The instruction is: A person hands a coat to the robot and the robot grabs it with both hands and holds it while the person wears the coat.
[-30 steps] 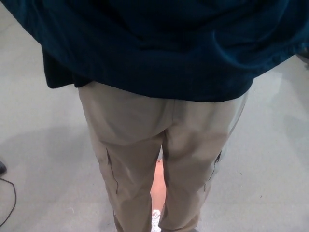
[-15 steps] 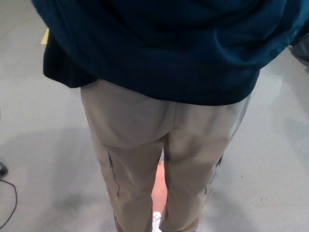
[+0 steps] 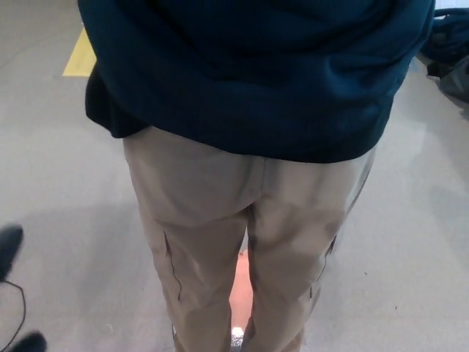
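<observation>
A person stands close in front of me with their back turned, wearing the dark blue coat (image 3: 249, 73), which hangs down to the hips. Below it are beige trousers (image 3: 220, 220), and an orange-pink strip (image 3: 237, 337) shows between the legs. Two blurred black shapes lie at the lower left edge; they look like part of my left hand (image 3: 10, 249), well apart from the coat. My right hand does not show.
Grey floor (image 3: 410, 242) lies all around the person. A yellow floor mark (image 3: 79, 55) is at the upper left. A thin black cable (image 3: 18, 308) loops at the lower left. Dark bundled things (image 3: 451, 51) sit at the upper right edge.
The coat has drawn in from both picture edges and now hangs narrower on the person's back, uncovering the yellow mark. The black shapes at the lower left have grown and come further in.
</observation>
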You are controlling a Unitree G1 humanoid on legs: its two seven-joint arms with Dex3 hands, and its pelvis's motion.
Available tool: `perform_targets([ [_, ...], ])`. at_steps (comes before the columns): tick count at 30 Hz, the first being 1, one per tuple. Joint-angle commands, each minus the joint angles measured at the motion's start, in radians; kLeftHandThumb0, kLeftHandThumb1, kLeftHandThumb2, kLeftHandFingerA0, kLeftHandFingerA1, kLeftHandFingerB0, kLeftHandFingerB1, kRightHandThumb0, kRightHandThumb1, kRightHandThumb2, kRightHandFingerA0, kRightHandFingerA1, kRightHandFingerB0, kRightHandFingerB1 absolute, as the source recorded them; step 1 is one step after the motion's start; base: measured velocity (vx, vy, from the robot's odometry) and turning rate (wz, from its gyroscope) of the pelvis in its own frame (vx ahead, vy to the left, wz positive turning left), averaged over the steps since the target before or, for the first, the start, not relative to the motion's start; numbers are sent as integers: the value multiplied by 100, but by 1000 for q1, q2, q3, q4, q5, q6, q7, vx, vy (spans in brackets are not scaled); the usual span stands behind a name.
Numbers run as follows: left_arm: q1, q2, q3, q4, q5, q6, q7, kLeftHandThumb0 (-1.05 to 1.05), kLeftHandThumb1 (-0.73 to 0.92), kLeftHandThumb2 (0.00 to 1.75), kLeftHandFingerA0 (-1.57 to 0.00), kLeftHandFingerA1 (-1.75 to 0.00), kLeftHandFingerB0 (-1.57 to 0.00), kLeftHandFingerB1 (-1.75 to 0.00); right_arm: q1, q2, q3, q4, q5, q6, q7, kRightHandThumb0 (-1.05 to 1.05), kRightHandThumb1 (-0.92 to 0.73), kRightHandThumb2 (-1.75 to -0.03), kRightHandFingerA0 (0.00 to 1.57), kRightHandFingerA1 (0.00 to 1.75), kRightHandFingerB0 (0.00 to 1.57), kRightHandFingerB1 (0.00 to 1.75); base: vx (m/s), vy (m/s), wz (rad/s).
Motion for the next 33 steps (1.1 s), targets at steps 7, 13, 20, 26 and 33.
perform_targets([
  [7, 72, 104, -317, 458, 465, -26, 398, -63, 70, 65, -42, -46, -34, -36, 269, 50, 69, 434, -456, -430, -149, -62, -65, -92, 30, 55, 15, 44, 0, 0, 0],
  [13, -85, 113, -374, 517, 467, 81, 329, -62, 80, 64, -43, -45, -35, -34, 153, 14, 132, 474, -564, -315, -195, -63, -68, -94, 30, 55, 15, 44, 0, 0, 0],
  [20, -192, 87, -442, 535, 478, 224, 110, -65, 70, 107, -36, -57, -19, -45, 55, -20, 232, 482, -760, -36, -149, -59, -68, -87, 28, 47, 16, 42, 0, 0, 0],
  [26, -334, 82, -481, 633, 489, 295, 101, -70, 82, 69, -41, -42, -32, -34, -70, -49, 282, 507, -853, 127, -59, -55, -83, -63, 35, 36, 21, 31, 0, 0, 0],
  [33, -431, 94, -514, 709, 488, 325, 142, -70, 82, 70, -42, -43, -37, -35, -138, -72, 304, 490, -864, 215, 18, -61, -70, -87, 29, 45, 20, 42, 0, 0, 0],
])
